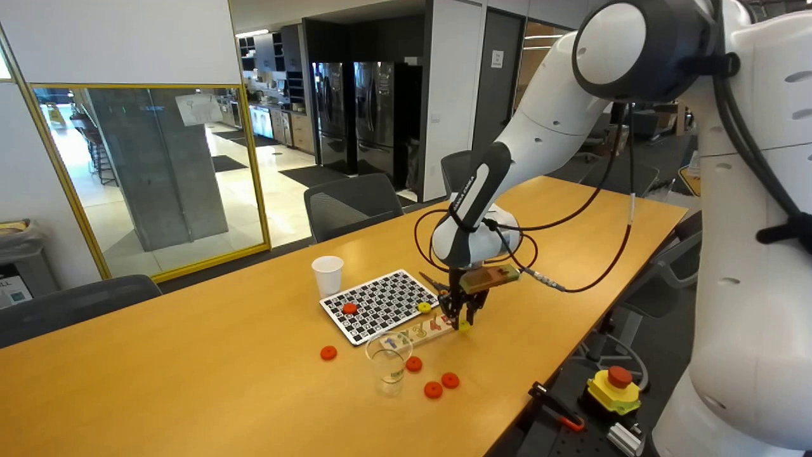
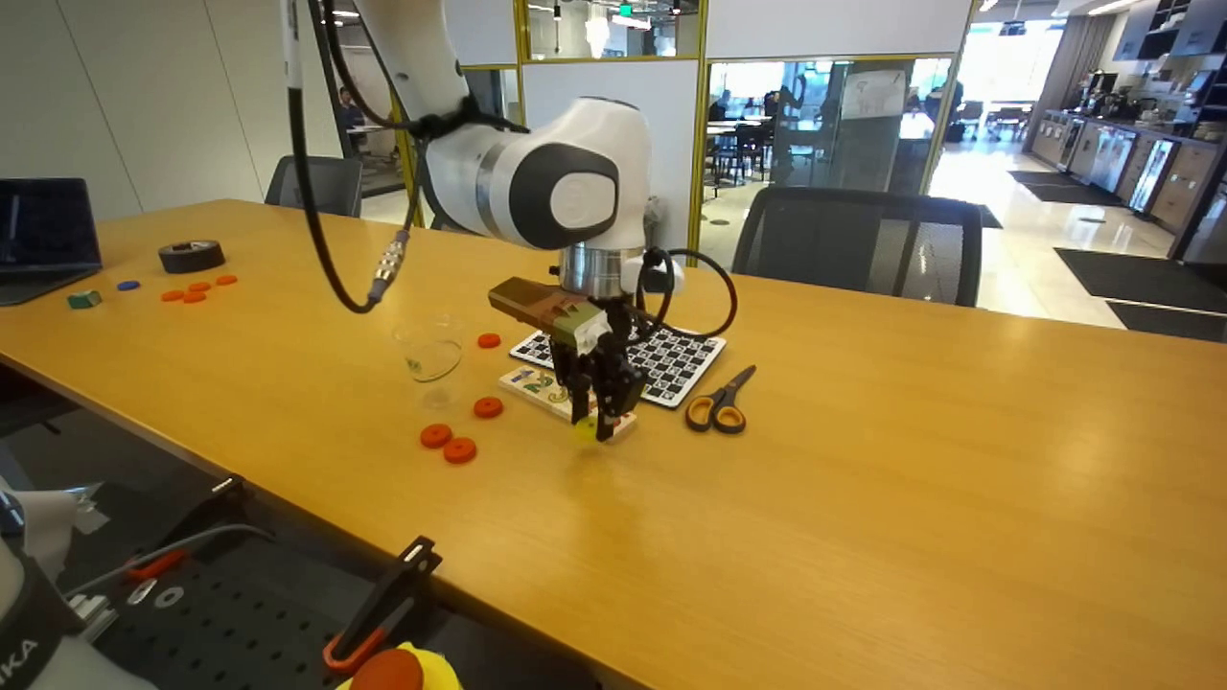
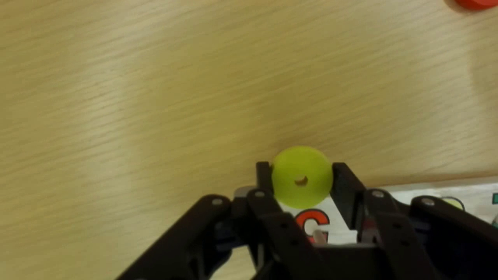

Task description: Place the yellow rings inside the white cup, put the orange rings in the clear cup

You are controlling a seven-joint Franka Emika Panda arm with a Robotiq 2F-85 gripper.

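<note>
Yellow rings (image 3: 302,165): two — gripper (image 3: 302,175) pinching one; orange rings (image 1: 433,390): five on or near the checkerboard (image 1: 384,304).

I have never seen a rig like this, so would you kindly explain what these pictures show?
You are looking at a robot arm; its pincer does the grasping. Two pictures come from cameras outside it, the close-up from one on its wrist. On the table, among other things, are a white cup, a clear cup, a checkerboard, a number strip, scissors and orange rings. The pincer is closed on a yellow ring; whether it is lifted is unclear. Another yellow ring sits at the checkerboard's edge.
</note>
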